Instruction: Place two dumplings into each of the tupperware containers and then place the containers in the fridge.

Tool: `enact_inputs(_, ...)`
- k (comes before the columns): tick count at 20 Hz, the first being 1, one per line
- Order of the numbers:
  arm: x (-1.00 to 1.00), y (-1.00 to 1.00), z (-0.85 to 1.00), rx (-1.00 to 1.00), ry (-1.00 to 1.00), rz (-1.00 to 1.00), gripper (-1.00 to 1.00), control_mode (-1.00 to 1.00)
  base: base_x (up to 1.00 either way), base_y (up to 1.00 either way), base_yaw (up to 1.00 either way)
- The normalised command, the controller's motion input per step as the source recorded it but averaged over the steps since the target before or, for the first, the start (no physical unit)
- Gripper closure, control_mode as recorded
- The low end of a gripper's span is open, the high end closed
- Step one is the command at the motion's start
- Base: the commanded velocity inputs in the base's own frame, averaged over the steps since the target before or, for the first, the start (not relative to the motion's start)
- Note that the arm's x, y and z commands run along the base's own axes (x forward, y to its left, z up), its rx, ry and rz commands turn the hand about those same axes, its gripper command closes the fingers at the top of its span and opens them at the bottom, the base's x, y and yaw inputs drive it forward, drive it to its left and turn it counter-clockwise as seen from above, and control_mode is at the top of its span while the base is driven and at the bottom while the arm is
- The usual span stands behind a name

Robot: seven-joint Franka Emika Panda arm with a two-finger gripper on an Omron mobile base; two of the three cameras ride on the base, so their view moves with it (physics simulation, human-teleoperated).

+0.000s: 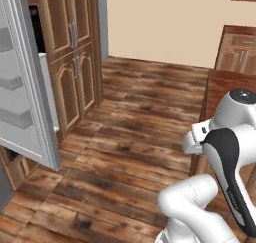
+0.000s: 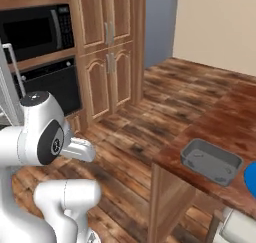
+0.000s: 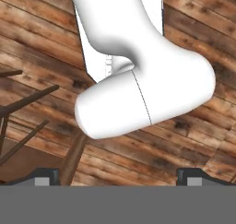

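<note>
Here the wide-open, empty gripper (image 3: 118, 178) points floorward; the shallow dark grey rectangular tub (image 2: 210, 161) sits at the worktop (image 2: 220, 122) edge (no dumplings inside), so filling comes next.

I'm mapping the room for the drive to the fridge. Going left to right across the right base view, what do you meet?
Black built-in microwave → tall wooden cabinet doors → dark grey rectangular tupperware container on the brown wooden counter → round bright blue plate at the right edge.

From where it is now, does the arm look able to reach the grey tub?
Probably yes: the grey tub sits uncovered near the counter edge, with the open gripper holding nothing. It points at the floor, so it must swing over.
</note>
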Motion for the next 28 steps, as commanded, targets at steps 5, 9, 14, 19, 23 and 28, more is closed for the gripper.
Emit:
enact_inputs(5, 0.0, 0.0, 0.0, 0.0, 0.0, 0.0, -1.0, 1.0, 0.02, -0.5, -0.44)
enact_inputs(9, 0.0, 0.0, 0.0, 0.0, 0.0, 0.0, -1.0, 1.0, 0.11, -0.25, -0.4)
enact_inputs(14, 0.0, 0.0, 0.0, 0.0, 0.0, 0.0, -1.0, 1.0, 0.17, 0.0, -0.26)
enact_inputs(19, 0.0, 0.0, 0.0, 0.0, 0.0, 0.0, -1.0, 1.0, 0.32, 0.0, -0.33)
enact_inputs(23, 0.0, 0.0, 0.0, 0.0, 0.0, 0.0, -1.0, 1.0, 0.53, 0.0, -0.35)
enact_inputs(28, 0.0, 0.0, 0.0, 0.0, 0.0, 0.0, -1.0, 1.0, 0.43, 0.0, -0.31)
